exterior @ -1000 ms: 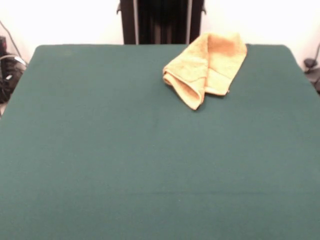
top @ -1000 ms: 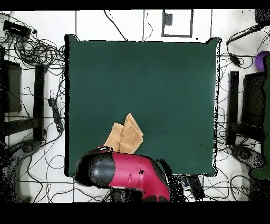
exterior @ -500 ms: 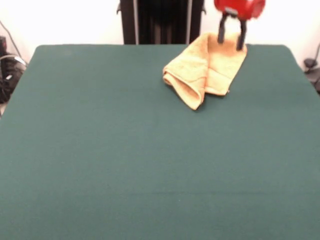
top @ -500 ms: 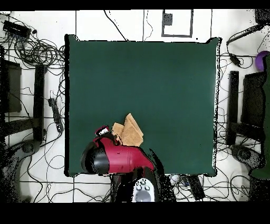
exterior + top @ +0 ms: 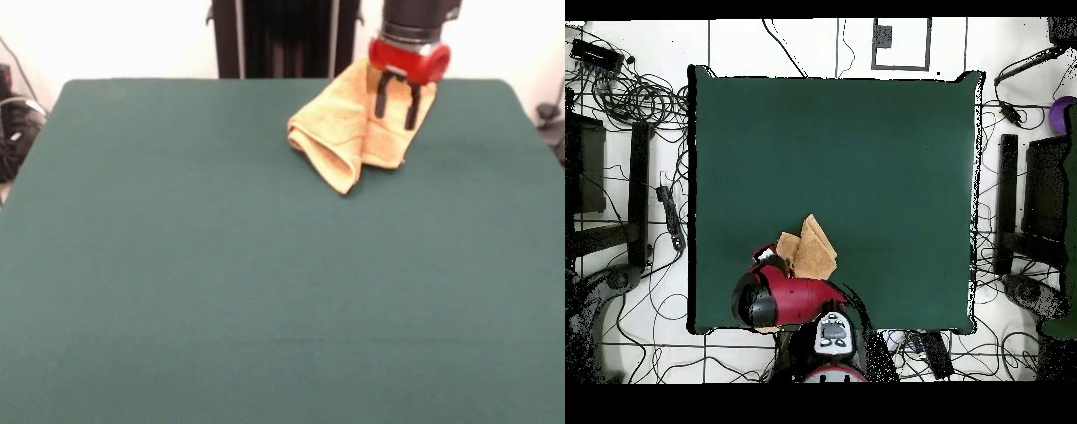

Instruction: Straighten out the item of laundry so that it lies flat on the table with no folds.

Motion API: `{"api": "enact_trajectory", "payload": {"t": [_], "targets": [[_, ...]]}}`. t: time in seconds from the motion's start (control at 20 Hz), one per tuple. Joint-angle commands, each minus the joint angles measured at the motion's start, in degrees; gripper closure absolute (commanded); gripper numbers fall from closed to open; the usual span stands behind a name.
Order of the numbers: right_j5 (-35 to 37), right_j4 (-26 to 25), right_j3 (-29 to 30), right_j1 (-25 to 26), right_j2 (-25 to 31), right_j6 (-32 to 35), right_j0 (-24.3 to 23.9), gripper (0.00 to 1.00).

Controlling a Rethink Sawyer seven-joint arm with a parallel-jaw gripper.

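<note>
The item of laundry [image 5: 349, 132] is a mustard-orange towel, folded over on itself in a crumpled wedge near the far right edge of the green table [image 5: 221, 265]. My gripper [image 5: 396, 108] hangs over the towel's right part. It is open, its two dark fingers pointing down just above or touching the cloth, with nothing held between them. In the overhead view the towel [image 5: 813, 250] lies near the bottom edge of the table [image 5: 835, 150], and the red arm [image 5: 785, 300] covers its lower left part and hides the fingers.
The towel sits close to the table's far edge [image 5: 459, 81]. Tangled cables [image 5: 625, 95] and dark stands [image 5: 1005, 200] surround the table on the floor.
The gripper has come down from the top edge and shifted slightly left, now low over the towel's right part. The towel itself has not moved.
</note>
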Motion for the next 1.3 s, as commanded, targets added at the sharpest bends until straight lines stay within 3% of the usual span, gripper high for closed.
{"api": "enact_trajectory", "payload": {"t": [0.05, 0.25, 0.45, 0.6, 1.0, 1.3], "targets": [[26.0, -2.1, 4.6, -17.0, 6.6, -8.2, -8.1, 0.00], [44.2, -1.9, 2.5, -27.5, 7.2, -12.9, -10.4, 0.00], [48.0, -0.7, 2.3, -30.9, 8.8, -11.4, -12.1, 0.00], [45.1, -1.5, 2.9, -29.9, 9.7, -11.3, -13.2, 0.00], [30.1, -12.4, 3.0, -17.1, 8.9, -8.3, -13.6, 0.00], [16.7, -16.7, 5.0, -7.9, 7.6, -2.4, -14.2, 0.00]]}}
